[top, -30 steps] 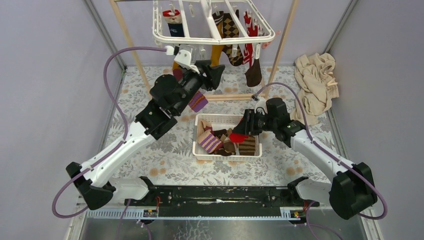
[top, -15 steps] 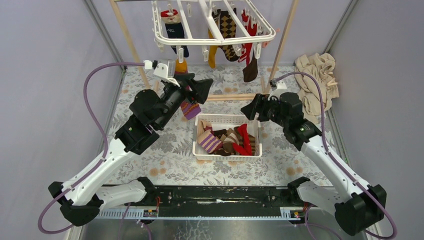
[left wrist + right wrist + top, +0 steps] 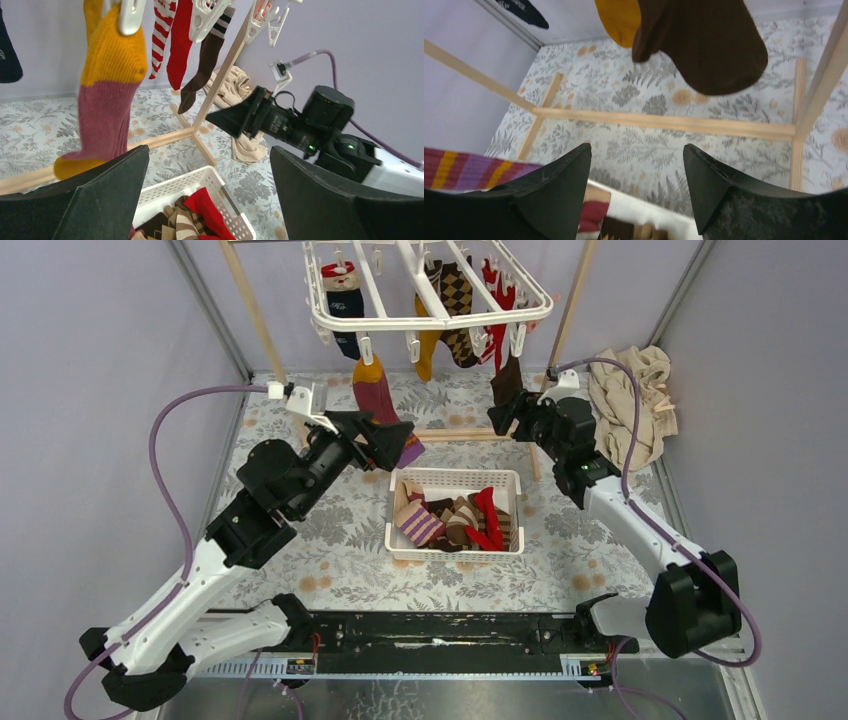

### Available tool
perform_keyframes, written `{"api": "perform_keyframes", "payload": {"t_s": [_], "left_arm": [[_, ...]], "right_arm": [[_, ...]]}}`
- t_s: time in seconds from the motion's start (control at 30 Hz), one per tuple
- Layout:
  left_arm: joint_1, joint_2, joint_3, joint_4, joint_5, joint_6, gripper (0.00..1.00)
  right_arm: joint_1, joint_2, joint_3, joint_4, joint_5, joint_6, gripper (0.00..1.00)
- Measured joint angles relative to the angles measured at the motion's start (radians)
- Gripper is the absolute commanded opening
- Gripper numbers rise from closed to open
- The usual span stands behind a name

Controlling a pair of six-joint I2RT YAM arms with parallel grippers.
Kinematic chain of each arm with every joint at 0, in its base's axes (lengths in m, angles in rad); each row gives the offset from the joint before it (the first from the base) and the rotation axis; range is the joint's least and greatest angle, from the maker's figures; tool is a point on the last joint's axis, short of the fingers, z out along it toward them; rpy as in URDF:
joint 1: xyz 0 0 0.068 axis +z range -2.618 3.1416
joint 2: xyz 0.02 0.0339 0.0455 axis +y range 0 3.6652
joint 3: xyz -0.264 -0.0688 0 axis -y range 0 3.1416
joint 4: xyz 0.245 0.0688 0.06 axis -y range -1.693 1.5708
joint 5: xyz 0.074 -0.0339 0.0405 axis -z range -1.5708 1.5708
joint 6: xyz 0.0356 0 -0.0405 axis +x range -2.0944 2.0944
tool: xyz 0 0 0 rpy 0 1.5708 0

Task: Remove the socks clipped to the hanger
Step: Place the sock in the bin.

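Observation:
The white hanger (image 3: 430, 316) hangs at the back with socks clipped to it: navy (image 3: 346, 302), mustard-and-maroon (image 3: 372, 390), argyle (image 3: 461, 310), red (image 3: 497, 302) and brown (image 3: 506, 386). My left gripper (image 3: 397, 443) is open over the basket's far left corner, with nothing between its fingers in the wrist view (image 3: 209, 150). A purple-striped sock (image 3: 409, 451) shows at its tip; I cannot tell whether they touch. My right gripper (image 3: 500, 416) is open just under the brown sock (image 3: 709, 45), apart from it.
A white perforated basket (image 3: 455, 477) holding several socks sits mid-table. The wooden pole frame's floor bar (image 3: 470, 433) runs behind it. A beige cloth heap (image 3: 630, 400) lies at the back right. Purple walls close in both sides.
The left gripper drew back and down from the hanger and opened wide. The right gripper dropped a red sock into the basket and rose to below the brown sock.

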Motion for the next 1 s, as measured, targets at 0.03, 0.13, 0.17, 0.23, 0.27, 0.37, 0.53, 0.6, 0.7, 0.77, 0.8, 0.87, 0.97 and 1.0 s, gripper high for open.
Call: {"api": "perform_keyframes", "payload": {"t_s": [0.03,0.13,0.17,0.23,0.27,0.37,0.53,0.6,0.7,0.77,0.8,0.87,0.97,1.0], "left_arm": [[0.000,-0.016,-0.010,-0.005,0.004,-0.009,0.99],[0.000,-0.059,-0.038,-0.023,0.016,-0.032,0.99],[0.000,-0.071,-0.048,-0.026,0.019,-0.040,0.99],[0.000,-0.093,-0.068,-0.036,0.027,-0.053,0.99],[0.000,-0.102,-0.078,-0.039,0.031,-0.060,0.99],[0.000,-0.117,-0.101,-0.052,0.043,-0.074,0.99],[0.000,-0.134,-0.138,-0.076,0.065,-0.097,0.99],[0.000,-0.134,-0.150,-0.079,0.074,-0.106,0.99],[-0.001,-0.134,-0.171,-0.078,0.086,-0.119,0.99],[-0.004,-0.134,-0.185,-0.078,0.097,-0.126,0.99],[-0.007,-0.134,-0.192,-0.078,0.100,-0.127,0.99],[-0.023,-0.134,-0.200,-0.079,0.102,-0.128,0.99],[-0.047,-0.135,-0.208,-0.079,0.102,-0.128,0.99],[-0.053,-0.135,-0.210,-0.080,0.102,-0.128,0.99]], "right_arm": [[-0.001,0.020,0.004,0.032,0.006,-0.002,0.74],[-0.002,0.084,0.019,0.117,0.027,-0.006,0.74],[-0.002,0.106,0.025,0.146,0.034,-0.006,0.74],[-0.004,0.155,0.038,0.204,0.049,-0.006,0.75],[-0.004,0.177,0.045,0.228,0.052,-0.006,0.75],[-0.005,0.253,0.076,0.302,0.075,-0.006,0.77],[-0.005,0.348,0.104,0.397,0.134,-0.002,0.80],[-0.005,0.378,0.113,0.423,0.164,0.002,0.78],[-0.005,0.423,0.145,0.447,0.207,0.003,0.73],[-0.005,0.438,0.154,0.462,0.227,0.002,0.66],[-0.005,0.442,0.156,0.475,0.238,0.002,0.61],[-0.005,0.443,0.157,0.483,0.252,-0.002,0.49],[-0.005,0.443,0.168,0.496,0.268,-0.018,0.31],[-0.005,0.442,0.171,0.499,0.270,-0.021,0.25]]}}
